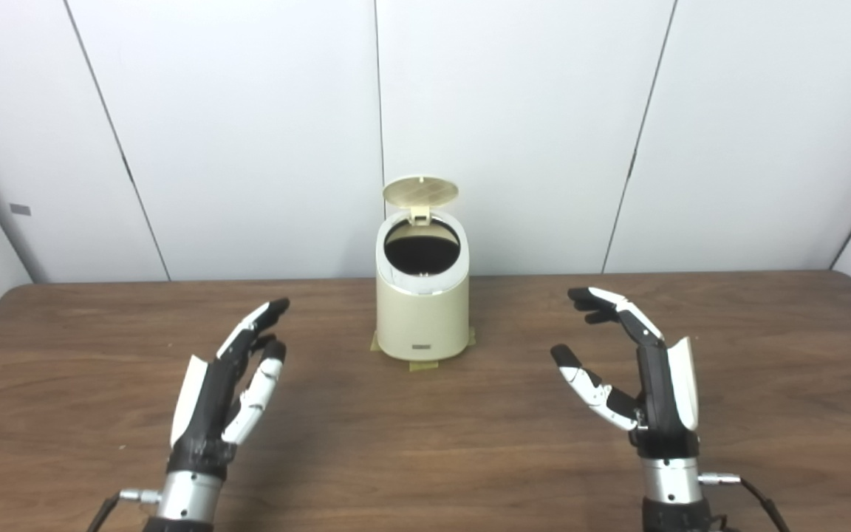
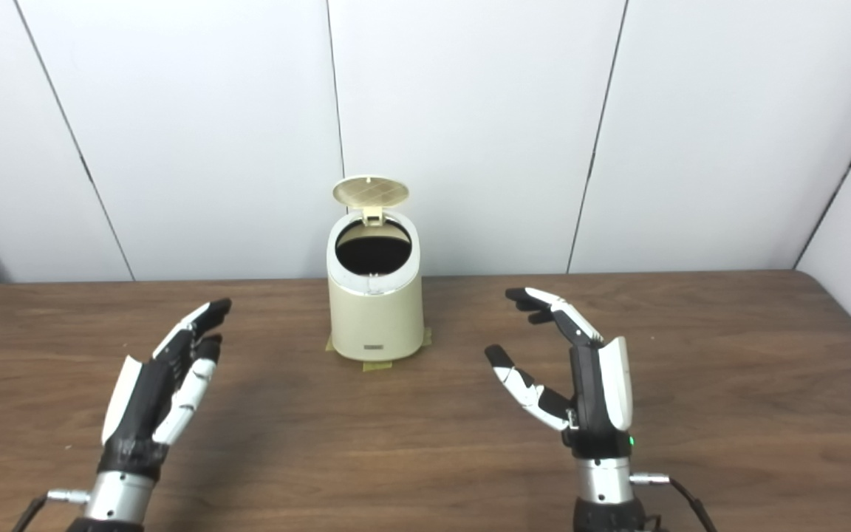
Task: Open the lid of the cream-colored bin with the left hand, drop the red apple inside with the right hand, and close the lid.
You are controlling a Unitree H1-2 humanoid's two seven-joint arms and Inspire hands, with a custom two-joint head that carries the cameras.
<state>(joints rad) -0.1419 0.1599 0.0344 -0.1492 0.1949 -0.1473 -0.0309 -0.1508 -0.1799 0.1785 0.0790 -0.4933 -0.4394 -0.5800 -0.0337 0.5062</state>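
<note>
Background: white panelled wall (image 1: 514,133) with dark seams, behind a brown wood-grain table (image 1: 425,443). Item one: cream-colored bin (image 1: 422,314), upright near the far middle of the table, standing on tape tabs (image 1: 422,365) that show at its base. Its lid (image 1: 420,191) is swung up and back on the rear hinge, leaving the round mouth open and the inside dark; I cannot tell what, if anything, lies within. Item two: my left robot hand (image 1: 230,384), raised above the table left of the bin and well apart from it, fingers spread and pointing forward, holding nothing. Item three: my right robot hand (image 1: 636,369), raised right of the bin and equally apart, fingers spread with the thumb angled inward, also holding nothing.
</note>
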